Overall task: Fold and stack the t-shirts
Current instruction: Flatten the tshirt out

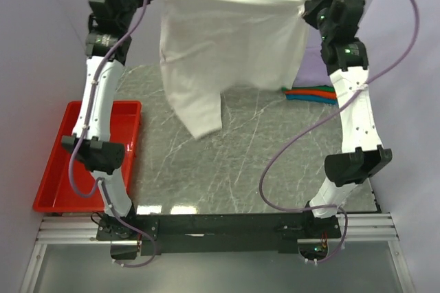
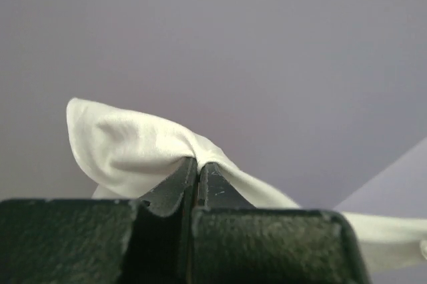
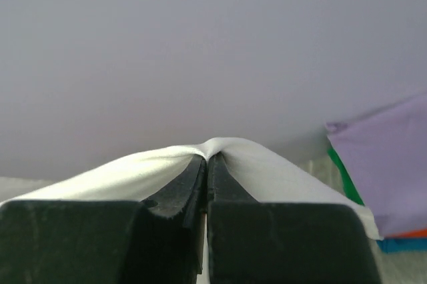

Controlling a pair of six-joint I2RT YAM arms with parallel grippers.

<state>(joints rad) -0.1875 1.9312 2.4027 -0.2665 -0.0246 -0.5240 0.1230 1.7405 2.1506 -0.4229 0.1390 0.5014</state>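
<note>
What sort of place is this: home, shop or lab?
Probably a lab robot cell, not a home: plain lavender wall panels box in a marble-look tabletop, with an aluminium frame along its near edge and a red tray at its left.

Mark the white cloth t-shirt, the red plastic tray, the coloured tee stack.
white cloth t-shirt (image 1: 220, 45), top view, hanging middle
red plastic tray (image 1: 51, 183), top view, bare floor
coloured tee stack (image 1: 313, 95), top view, near edge

Matt white cloth t-shirt (image 1: 227, 45), glossy tray (image 1: 127, 111)
</note>
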